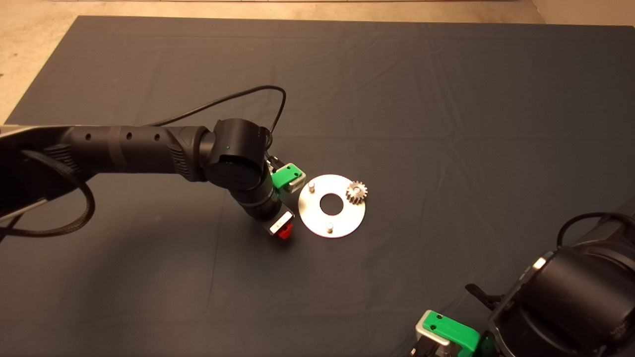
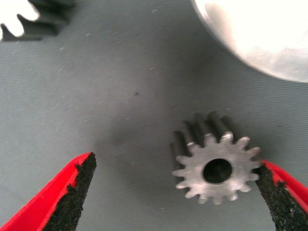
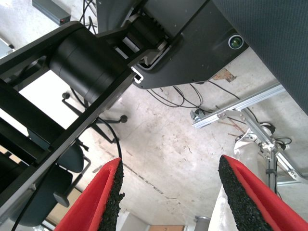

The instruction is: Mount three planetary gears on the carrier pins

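Note:
The carrier disc (image 1: 342, 220) lies flat mid-mat, and its edge shows in the left wrist view as the disc (image 2: 260, 33). One planetary gear (image 1: 356, 192) sits on its far-right pin. Two carrier pins stand bare: one (image 1: 311, 187) and another (image 1: 329, 228). My left gripper (image 1: 287, 204) hangs just left of the disc, pointing down. In its wrist view the left gripper (image 2: 175, 192) is open around a second gear (image 2: 216, 168) lying flat on the mat, whose teeth touch one pad (image 2: 276, 197). A third gear (image 2: 29, 19) lies partly in view. My right gripper (image 1: 446, 332) waits at the lower right.
The dark mat (image 1: 446, 99) spreads wide on all sides of the disc. A black cable (image 1: 248, 94) loops above the left arm. The right gripper (image 3: 168, 192) is open, and past it show the floor, cables, a chair base and the robot's frame.

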Action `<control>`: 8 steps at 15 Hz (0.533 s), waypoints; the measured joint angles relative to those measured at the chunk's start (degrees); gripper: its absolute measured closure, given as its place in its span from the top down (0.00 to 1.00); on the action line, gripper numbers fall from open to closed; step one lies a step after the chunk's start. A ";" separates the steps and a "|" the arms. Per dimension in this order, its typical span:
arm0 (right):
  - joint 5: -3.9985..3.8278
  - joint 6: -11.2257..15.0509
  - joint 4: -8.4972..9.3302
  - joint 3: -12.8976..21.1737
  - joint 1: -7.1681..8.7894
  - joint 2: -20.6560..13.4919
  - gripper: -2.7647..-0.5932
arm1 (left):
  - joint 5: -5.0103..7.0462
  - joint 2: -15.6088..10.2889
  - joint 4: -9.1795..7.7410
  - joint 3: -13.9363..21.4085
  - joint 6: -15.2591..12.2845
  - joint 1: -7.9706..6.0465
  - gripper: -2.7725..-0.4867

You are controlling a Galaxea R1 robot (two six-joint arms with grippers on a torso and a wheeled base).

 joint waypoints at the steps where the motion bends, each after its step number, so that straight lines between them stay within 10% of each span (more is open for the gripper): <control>1: 0.00 0.00 0.00 0.00 0.00 -0.02 0.39 | -0.02 -0.05 0.00 -0.07 0.13 0.02 0.77; 8: 0.00 0.00 0.00 0.20 0.02 0.00 0.39 | -0.47 -1.65 0.06 -0.07 0.13 0.96 0.71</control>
